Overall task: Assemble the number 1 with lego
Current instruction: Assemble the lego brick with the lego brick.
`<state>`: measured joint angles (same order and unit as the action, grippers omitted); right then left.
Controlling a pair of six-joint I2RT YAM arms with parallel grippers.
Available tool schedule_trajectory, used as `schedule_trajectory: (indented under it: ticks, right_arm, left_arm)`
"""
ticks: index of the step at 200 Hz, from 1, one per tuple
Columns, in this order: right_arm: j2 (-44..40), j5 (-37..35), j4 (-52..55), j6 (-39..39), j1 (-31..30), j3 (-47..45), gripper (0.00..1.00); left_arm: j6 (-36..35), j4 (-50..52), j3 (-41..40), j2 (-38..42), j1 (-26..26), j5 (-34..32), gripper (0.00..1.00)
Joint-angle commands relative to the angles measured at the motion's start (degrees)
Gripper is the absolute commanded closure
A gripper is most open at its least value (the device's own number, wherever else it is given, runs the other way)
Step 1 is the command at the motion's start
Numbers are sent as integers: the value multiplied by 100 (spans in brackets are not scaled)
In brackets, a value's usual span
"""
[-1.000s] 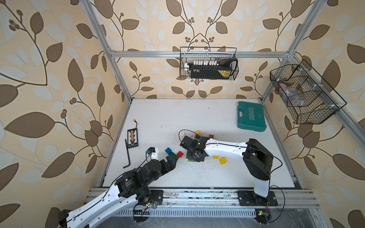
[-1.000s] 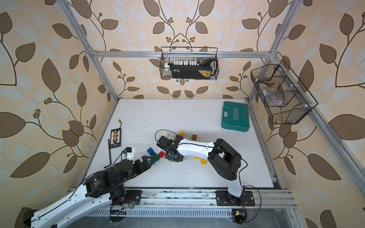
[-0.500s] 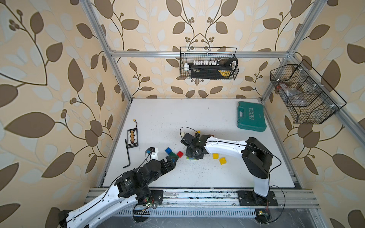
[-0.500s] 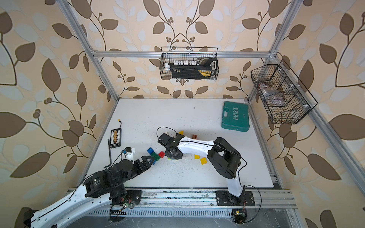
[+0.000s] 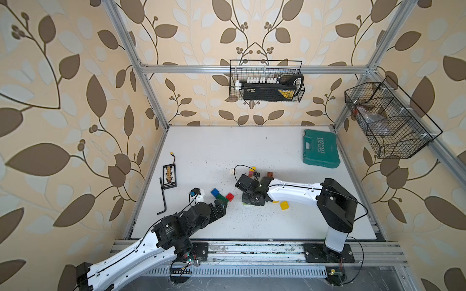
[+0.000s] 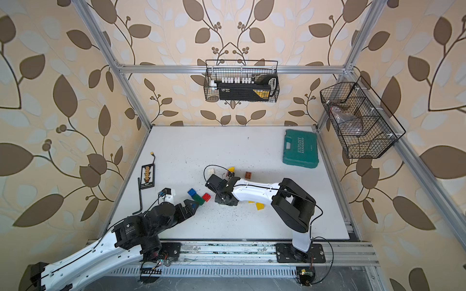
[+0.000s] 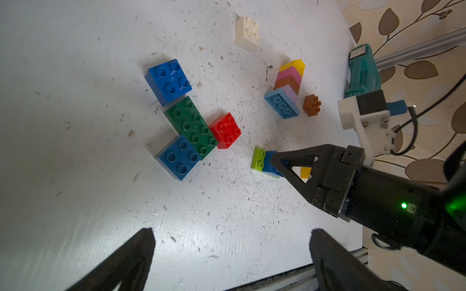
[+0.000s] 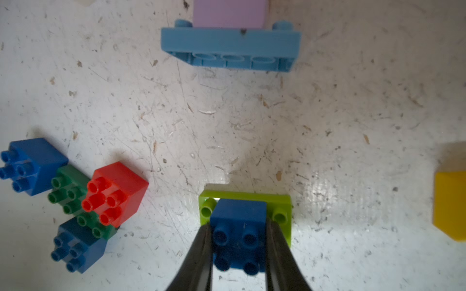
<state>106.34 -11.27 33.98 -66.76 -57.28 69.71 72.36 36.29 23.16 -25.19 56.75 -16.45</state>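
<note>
Right end effector (image 8: 239,228) gripping blue brick (image 8: 238,214) straight below | sitting on lime brick (image 8: 283,200) running jaw to jaw | left end effector (image 7: 232,235) gaping wide

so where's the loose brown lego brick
In a top view the small brown studded plastic brick lies mid-table just beyond the right arm, beside the multicoloured brick stack lying sideways.
</note>
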Motion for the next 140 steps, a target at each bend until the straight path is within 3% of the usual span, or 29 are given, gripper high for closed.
schedule_trajectory:
  ticks: [1, 36, 55, 70, 106, 140]
  right_arm:
    - [286, 151, 898, 178, -47, -541, 90]
    - [-104, 171, 872, 412, -43, -412, 70]
    - [-477, 125, 891, 511, -42, -388, 45]
    - [-781, 66, 956, 633, -33, -359, 34]
    - [-1683, -360, 920, 797, -35, -580, 28]
    - [-3016, -600, -253, 867, -63, -1873, 26]
  left_arm:
    - [16, -43, 207, -130, 41, -89, 1]
    - [41, 14, 311, -368, 44, -32, 1]
    - [50, 27, 369, -513, 43, -19, 1]
    - [103, 99, 428, -645, 44, -23, 1]
    - [224, 288, 613, -1004, 38, -16, 1]
    - [250, 474, 873, -1515, 29, -100, 1]
